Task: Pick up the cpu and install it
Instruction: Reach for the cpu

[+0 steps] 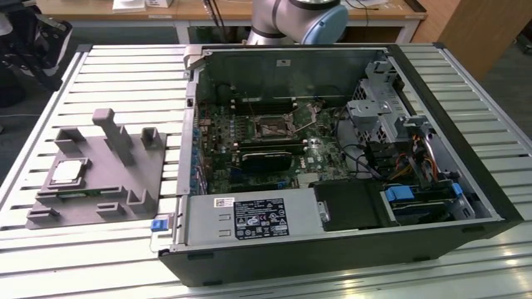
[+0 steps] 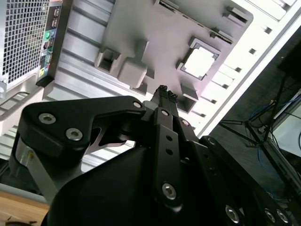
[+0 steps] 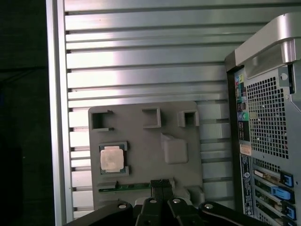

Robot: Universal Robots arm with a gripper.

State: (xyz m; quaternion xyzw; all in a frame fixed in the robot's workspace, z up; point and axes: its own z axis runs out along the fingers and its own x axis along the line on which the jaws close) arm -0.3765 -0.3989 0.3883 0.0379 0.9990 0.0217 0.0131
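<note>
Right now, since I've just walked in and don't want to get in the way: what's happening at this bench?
A robot arm's gripper hangs over the grey tray, which sits on the slatted table beside the open computer case. The gripper is shut and holds nothing. The cpu lies in its recess on the tray, not yet picked up, with a green memory stick alongside it.

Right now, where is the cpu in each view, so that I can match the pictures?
Exterior view: the cpu lies in the grey tray at the exterior view's left.
Second wrist view: the cpu sits in its tray recess.
First wrist view: the cpu, same recess.
Shared landmark: the tray's raised block.
</note>
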